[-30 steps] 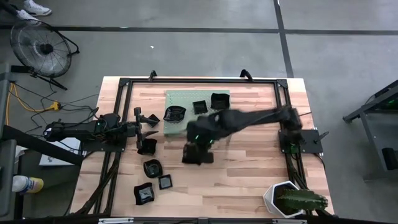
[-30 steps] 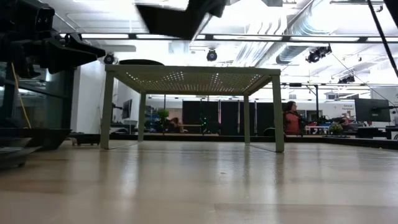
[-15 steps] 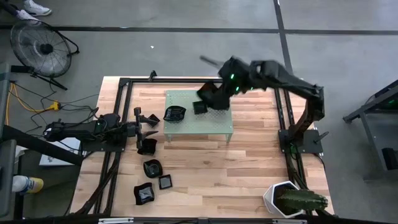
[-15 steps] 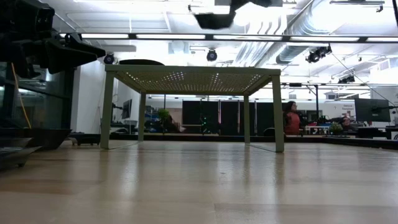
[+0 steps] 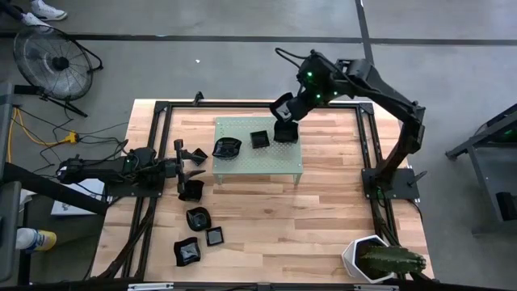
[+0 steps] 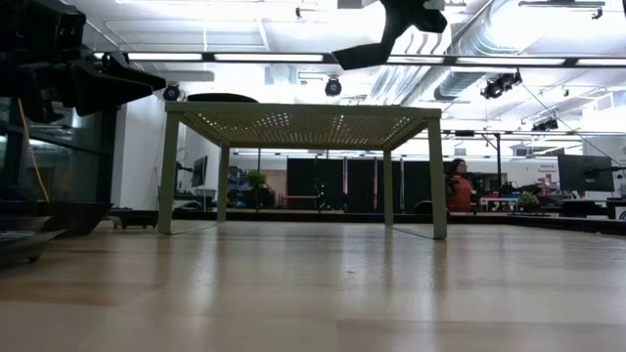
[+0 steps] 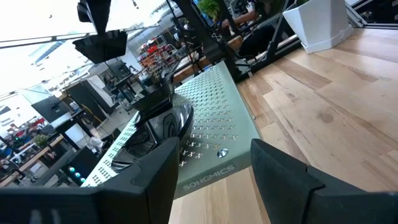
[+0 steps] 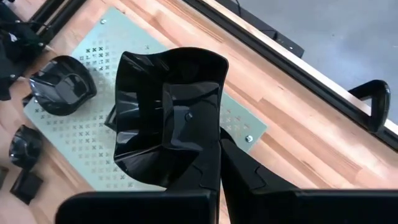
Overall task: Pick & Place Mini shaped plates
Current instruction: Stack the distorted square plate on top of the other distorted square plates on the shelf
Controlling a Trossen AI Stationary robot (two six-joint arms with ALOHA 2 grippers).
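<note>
Right gripper [image 5: 284,113] clenched on a wavy-edged black plate [image 8: 168,115], hovering over the green perforated stand's [image 5: 242,162] 1 o'clock corner. Lower it level (dodge the neighbouring square dish [image 5: 259,139]). Left gripper [image 5: 187,158] parked, unclenched.

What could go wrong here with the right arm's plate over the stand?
1. The right gripper pinches only the rim of the wavy-edged plate; it could slip and fall.
2. A square plate and a rounded plate already sit on the green stand; a careless drop may strike them.
</note>
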